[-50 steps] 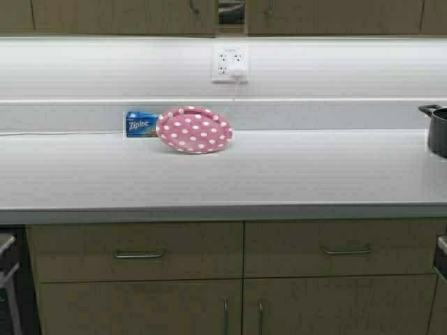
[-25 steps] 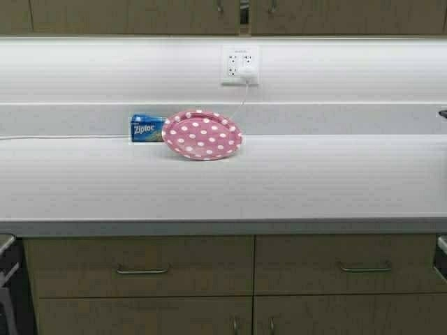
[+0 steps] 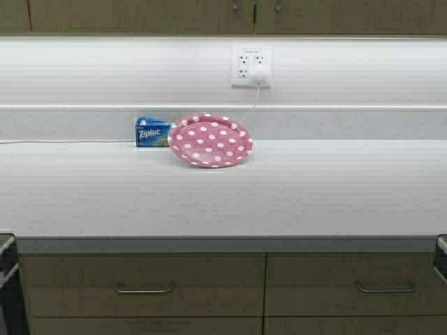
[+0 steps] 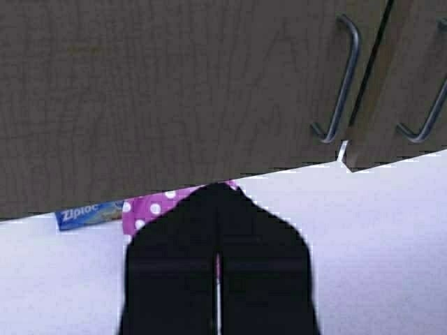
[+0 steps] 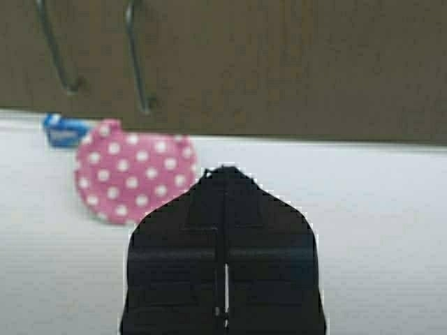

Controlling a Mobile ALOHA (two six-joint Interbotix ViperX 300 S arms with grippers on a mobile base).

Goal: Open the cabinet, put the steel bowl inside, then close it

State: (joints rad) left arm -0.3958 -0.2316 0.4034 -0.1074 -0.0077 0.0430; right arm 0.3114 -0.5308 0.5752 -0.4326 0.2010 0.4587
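Note:
The cabinet (image 3: 140, 14) hangs above the counter with both tan doors closed; only its lower edge and two handle ends (image 3: 235, 5) show in the high view. The left wrist view shows its door (image 4: 174, 91) and bar handles (image 4: 340, 80); the right wrist view shows them too (image 5: 136, 59). The steel bowl is out of view. My left gripper (image 4: 218, 188) is shut and empty, facing the cabinet's lower edge. My right gripper (image 5: 225, 172) is shut and empty, facing the counter and backsplash. Neither gripper shows in the high view.
A pink white-dotted plate (image 3: 210, 140) leans by a blue Ziploc box (image 3: 152, 132) at the back of the white counter (image 3: 223, 202). An outlet with a plug (image 3: 251, 66) is on the wall. Drawers with horizontal handles (image 3: 144, 288) sit below.
The robot has moved: the whole scene has shifted right and down in the high view, and the dark pot at the right edge has left the view.

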